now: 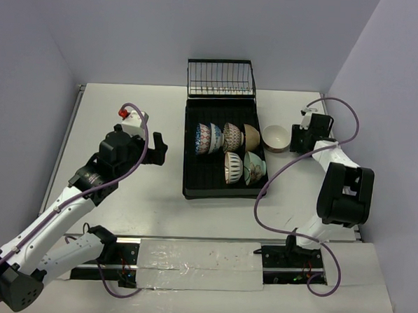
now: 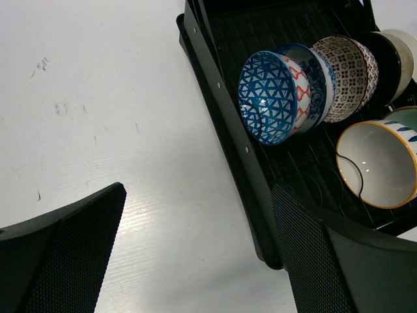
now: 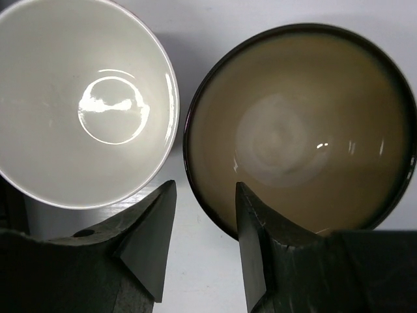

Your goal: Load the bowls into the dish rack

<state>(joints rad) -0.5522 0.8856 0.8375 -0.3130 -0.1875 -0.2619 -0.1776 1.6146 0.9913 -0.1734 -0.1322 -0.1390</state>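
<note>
The black dish rack holds several bowls on edge: a blue-white one, a brown-speckled one, a tan one, and two in the front row. A cream-white bowl stands on the table right of the rack. In the right wrist view it sits beside a tan bowl with a dark rim. My right gripper is open and straddles the tan bowl's rim. My left gripper is open and empty over the table, left of the rack.
The upright wire basket stands at the rack's far end. Walls close in the table at the left, back and right. The right arm's cable loops beside the rack's right edge. Pale tape runs between the arm bases.
</note>
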